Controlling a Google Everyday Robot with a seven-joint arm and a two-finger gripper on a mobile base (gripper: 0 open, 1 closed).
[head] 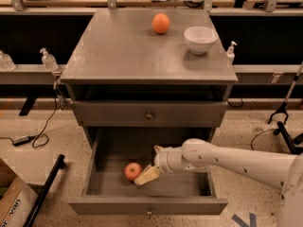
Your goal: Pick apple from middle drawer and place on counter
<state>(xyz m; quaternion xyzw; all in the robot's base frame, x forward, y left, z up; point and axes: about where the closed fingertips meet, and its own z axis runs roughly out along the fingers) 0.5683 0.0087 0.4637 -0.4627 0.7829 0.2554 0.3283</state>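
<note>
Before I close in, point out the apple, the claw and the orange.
apple (133, 171): camera view, middle of its red skin, on the drawer (110, 183) floor.
claw (145, 176): camera view, its pale end, in the drawer just right of the apple.
orange (161, 23): camera view, centre of the fruit, on the counter (118, 51).

tool (147, 175) just right of apple (133, 170) in middle drawer (110, 162).
</note>
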